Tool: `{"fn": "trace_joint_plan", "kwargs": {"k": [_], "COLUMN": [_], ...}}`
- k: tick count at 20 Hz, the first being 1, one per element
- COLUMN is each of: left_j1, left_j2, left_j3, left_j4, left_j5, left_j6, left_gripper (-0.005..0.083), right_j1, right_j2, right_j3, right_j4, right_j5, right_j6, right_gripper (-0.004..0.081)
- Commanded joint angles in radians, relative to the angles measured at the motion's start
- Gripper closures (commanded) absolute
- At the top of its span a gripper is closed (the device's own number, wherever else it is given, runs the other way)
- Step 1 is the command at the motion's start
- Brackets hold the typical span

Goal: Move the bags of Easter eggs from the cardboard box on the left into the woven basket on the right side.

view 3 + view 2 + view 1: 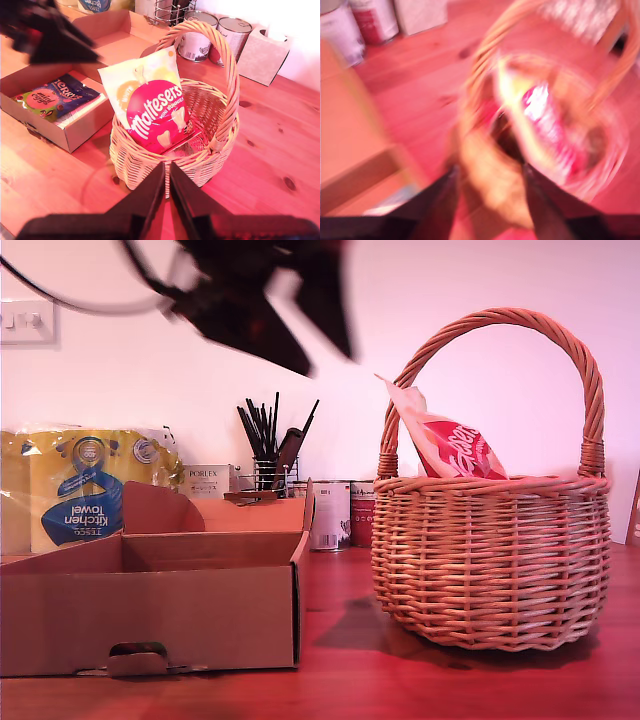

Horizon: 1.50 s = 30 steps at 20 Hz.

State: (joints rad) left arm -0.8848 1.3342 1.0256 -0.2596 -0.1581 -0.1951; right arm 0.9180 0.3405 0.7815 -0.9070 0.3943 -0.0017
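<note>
1. Surface: reddish wood, carrying box and basket side by side, a gap between them.
2. Box: at the exterior view's left, flaps open, finger-tab cutout in front wall. Seen also in the second wrist view.
3. Basket: at the exterior view's right, upright, handle arched overhead. Seen also in the second wrist view and, heavily blurred, in the first wrist view.
4. Red-and-white bag: inside basket, standing tilted, top corner poking above rim. Confirmed in the second wrist view, leaning against the wall nearer the box. Smeared in the first wrist view.
5. Blue-purple bag: lying flat inside box, near its front wall. Pale edge showing beneath it; cannot tell what.
6. My first claw: fingers spread, nothing pinched between them; looking down on basket. View strongly motion-blurred.
7. My second claw: fingers pressed almost together, only a sliver between, holding nothing; above bare surface just beside basket's outer wall.
8. Dark blurred arm: high in the exterior view, above box's far end, clear of everything. Same dark shape over box in the second wrist view.
9. Background, along wall: towel pack behind box; utensil holder; tins between box and basket; tissue box beyond basket.
</note>
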Motion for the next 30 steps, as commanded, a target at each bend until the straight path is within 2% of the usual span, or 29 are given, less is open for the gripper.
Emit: {"fn": "trace_joint_plan", "kwargs": {"k": [1, 3, 5, 7, 8, 9, 12, 13, 15, 16, 17, 18, 19, 20, 21, 27, 30], "left_j1": [0.026, 0.078, 0.142, 0.199, 0.224, 0.254, 0.317, 0.320, 0.320, 0.322, 0.328, 0.341, 0.356, 0.370, 0.383, 0.392, 0.392], "left_j2": [-0.034, -0.048, -0.042, -0.037, -0.037, -0.038, -0.039, -0.039, -0.039, -0.038, -0.038, -0.038, -0.036, -0.028, -0.018, 0.075, 0.156], "left_j3": [-0.002, -0.002, -0.002, -0.002, -0.002, -0.002, -0.002, -0.002, -0.002, -0.002, -0.002, -0.002, -0.002, -0.001, 0.000, 0.010, 0.034], "left_j4": [-0.058, -0.153, -0.231, -0.288, -0.315, -0.336, -0.347, -0.354, -0.359, -0.366, -0.375, -0.388, -0.393, -0.412, -0.437, -0.402, -0.415], "left_j5": [0.000, 0.008, 0.060, 0.122, 0.131, 0.114, 0.115, 0.114, 0.153, 0.174, 0.211, 0.263, 0.304, 0.335, 0.359, 0.359, 0.315], "left_j6": [0.039, 0.048, 0.146, 0.190, 0.330, 0.344, 0.261, 0.214, 0.202, 0.202, 0.187, 0.139, 0.099, 0.038, 0.036, -0.018, -0.068], "left_gripper": [0.0648, 0.0736, 0.0781, 0.0798, 0.0798, 0.0797, 0.0797, 0.0797, 0.0788, 0.0727, 0.0590, 0.0370, 0.0200, 0.0083, 0.0019, 0.0006, 0.0006], "right_j1": [0.005, 0.005, 0.005, 0.005, 0.005, 0.005, 0.005, 0.005, 0.005, 0.005, 0.005, 0.005, 0.005, 0.005, 0.005, 0.005, 0.005], "right_j2": [0.013, 0.044, 0.093, 0.147, 0.173, 0.198, 0.254, 0.267, 0.282, 0.286, 0.290, 0.292, 0.292, 0.292, 0.292, 0.292, 0.292], "right_j3": [-0.015, -0.015, -0.015, -0.015, -0.015, -0.015, -0.015, -0.015, -0.015, -0.015, -0.015, -0.015, -0.015, -0.015, -0.015, -0.015, -0.015], "right_j4": [0.005, 0.013, 0.033, 0.047, 0.047, 0.047, 0.048, 0.051, 0.052, 0.054, 0.056, 0.059, 0.062, 0.071, 0.082, 0.105, 0.112], "right_j5": [-0.045, -0.106, -0.167, -0.199, -0.203, -0.203, -0.203, -0.203, -0.203, -0.203, -0.203, -0.203, -0.203, -0.203, -0.203, -0.206, -0.206], "right_j6": [-0.007, -0.037, -0.082, -0.104, -0.105, -0.105, -0.106, -0.114, -0.134, -0.138, -0.138, -0.138, -0.140, -0.142, -0.146, -0.157, -0.157], "right_gripper": [0.0783, 0.0783, 0.0783, 0.0783, 0.0783, 0.0783, 0.0783, 0.0783, 0.0783, 0.0783, 0.0783, 0.0783, 0.0783, 0.0783, 0.0783, 0.0783, 0.0783]}}
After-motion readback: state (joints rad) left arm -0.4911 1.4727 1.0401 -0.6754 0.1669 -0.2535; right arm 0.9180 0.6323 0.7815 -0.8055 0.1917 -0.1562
